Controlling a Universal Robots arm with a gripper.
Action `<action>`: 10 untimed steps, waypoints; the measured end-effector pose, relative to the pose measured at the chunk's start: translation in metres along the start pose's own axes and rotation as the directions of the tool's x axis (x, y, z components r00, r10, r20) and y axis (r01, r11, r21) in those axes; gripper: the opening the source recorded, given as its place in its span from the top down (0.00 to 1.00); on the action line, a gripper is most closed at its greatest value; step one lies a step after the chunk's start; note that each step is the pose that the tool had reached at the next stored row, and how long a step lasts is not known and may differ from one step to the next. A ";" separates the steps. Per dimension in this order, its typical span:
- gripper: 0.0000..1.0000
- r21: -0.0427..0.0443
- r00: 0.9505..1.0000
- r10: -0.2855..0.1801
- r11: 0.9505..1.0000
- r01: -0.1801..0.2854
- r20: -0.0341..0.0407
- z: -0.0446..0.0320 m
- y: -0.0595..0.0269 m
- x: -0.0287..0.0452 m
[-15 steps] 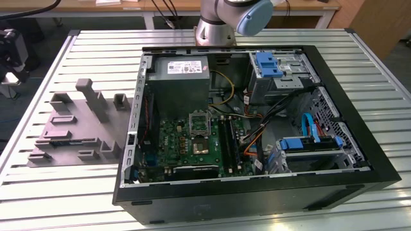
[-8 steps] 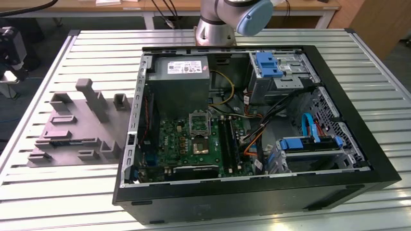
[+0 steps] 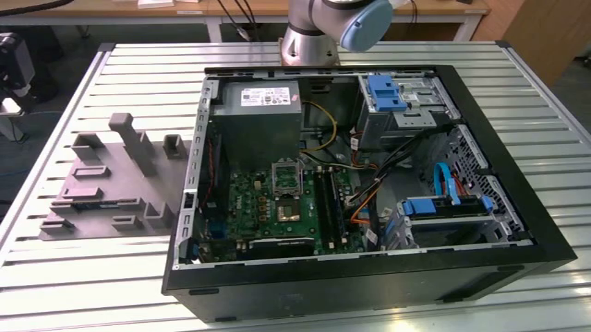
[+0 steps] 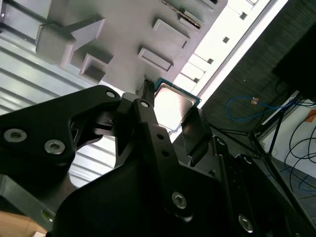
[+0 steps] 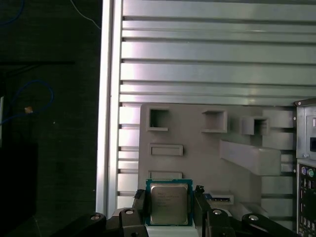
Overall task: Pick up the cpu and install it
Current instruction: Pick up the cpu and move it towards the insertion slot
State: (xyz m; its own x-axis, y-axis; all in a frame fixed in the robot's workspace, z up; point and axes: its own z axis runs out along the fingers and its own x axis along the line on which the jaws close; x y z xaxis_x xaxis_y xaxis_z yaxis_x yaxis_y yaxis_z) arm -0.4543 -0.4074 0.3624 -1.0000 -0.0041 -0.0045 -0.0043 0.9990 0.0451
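In both wrist views the cpu [image 5: 169,203] [image 4: 174,102], a flat square chip with a shiny silver top and a thin green edge, sits between my gripper's [image 5: 169,197] [image 4: 173,112] two black fingers [image 5: 139,203]. The gripper is shut on it, one finger on each side edge. The chip hangs well above the grey moulded tray [image 5: 197,158] [image 4: 123,29]. In the exterior view that tray [image 3: 102,187] lies on the slatted table at the exterior view's left, beside the open computer case [image 3: 369,277]. Inside the case, the green motherboard [image 3: 249,207] carries a square socket [image 3: 288,211].
The arm's base [image 3: 319,31] stands behind the case. Inside the case are a grey power supply [image 3: 263,117], blue drive brackets [image 3: 386,93] [image 3: 443,206] and loose cables [image 3: 388,173]. The slatted table's edge [image 5: 106,123] meets dark floor with blue cable [image 5: 29,98].
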 end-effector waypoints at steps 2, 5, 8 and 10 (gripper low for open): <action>0.53 0.000 1.000 0.000 1.000 0.000 0.000 -0.0019 0.0001 0.0000; 0.53 0.000 1.000 0.000 1.000 0.000 0.000 -0.0046 0.0002 0.0000; 0.53 0.000 1.000 0.000 1.000 0.000 0.000 -0.0076 0.0003 0.0000; 0.53 0.000 1.000 0.000 1.000 0.000 0.000 -0.0096 0.0005 -0.0001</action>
State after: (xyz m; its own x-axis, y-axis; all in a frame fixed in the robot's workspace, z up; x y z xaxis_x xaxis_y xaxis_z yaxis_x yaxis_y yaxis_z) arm -0.4543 -0.4073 0.3721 -1.0000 -0.0041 -0.0044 -0.0043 0.9990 0.0450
